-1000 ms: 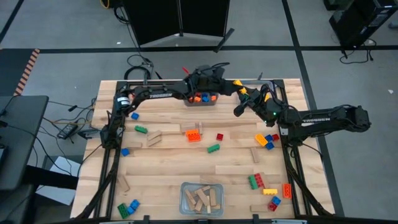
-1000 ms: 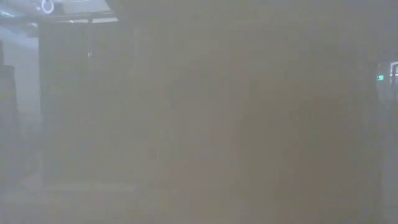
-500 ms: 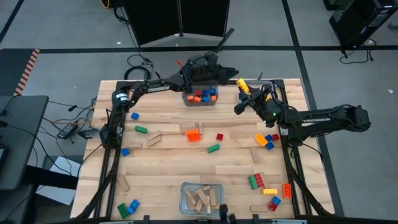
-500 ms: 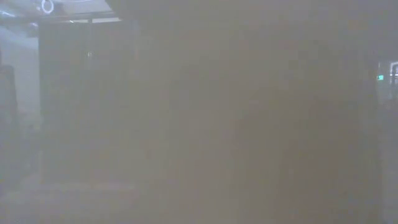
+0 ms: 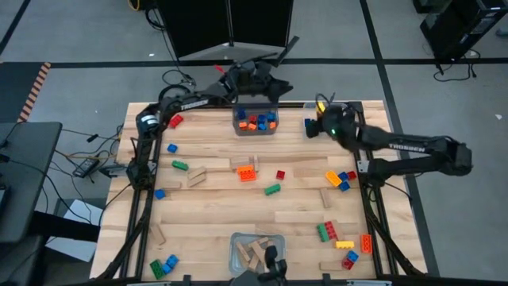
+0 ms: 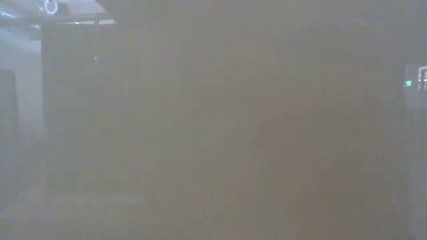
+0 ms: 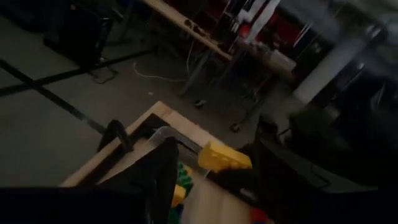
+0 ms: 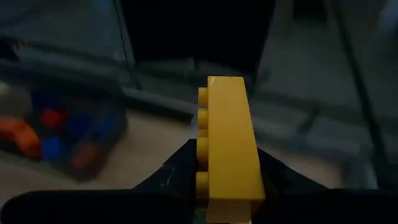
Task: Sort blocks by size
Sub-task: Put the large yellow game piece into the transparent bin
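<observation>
The right gripper [image 8: 227, 208] is clamping a yellow studded brick [image 8: 227, 143] near the far worktop [image 5: 214, 199] edge, beside the clear bin [image 5: 255, 124] of small bricks. The brick is sticking far out — it could be knocked loose. The left gripper [image 5: 274, 79], standing open and empty, is crowding that bin.
</observation>
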{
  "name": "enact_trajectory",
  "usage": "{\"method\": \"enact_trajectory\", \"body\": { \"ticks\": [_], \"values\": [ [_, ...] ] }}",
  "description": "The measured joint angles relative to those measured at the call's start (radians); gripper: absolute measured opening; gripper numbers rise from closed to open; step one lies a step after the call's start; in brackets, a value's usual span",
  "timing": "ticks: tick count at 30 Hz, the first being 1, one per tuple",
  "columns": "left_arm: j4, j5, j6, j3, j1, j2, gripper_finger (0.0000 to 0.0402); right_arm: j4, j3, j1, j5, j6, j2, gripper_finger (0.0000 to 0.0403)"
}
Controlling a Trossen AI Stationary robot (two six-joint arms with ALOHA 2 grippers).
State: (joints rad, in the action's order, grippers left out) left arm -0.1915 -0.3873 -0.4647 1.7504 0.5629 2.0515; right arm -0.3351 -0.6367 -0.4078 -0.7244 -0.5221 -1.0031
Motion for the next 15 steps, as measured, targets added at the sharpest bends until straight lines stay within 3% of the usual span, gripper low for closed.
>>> {"method": "enact_trajectory", "body": {
  "ticks": [4,9,15],
  "values": [
    [0.053,0.005,0.081,0.0,-0.007,-0.023,0.0214,-0.154,-0.059,-0.165,0.238,-0.098,-0.037,0.0108],
    [0.145,0.037,0.188,0.0,-0.02,-0.053,0.0214,-0.206,-0.07,-0.318,0.45,-0.125,-0.137,0.0107],
    [0.329,0.165,0.256,0.0,0.0,-0.126,0.0214,-0.199,-0.073,-0.389,0.505,-0.124,-0.257,0.0115]
  ]
}}
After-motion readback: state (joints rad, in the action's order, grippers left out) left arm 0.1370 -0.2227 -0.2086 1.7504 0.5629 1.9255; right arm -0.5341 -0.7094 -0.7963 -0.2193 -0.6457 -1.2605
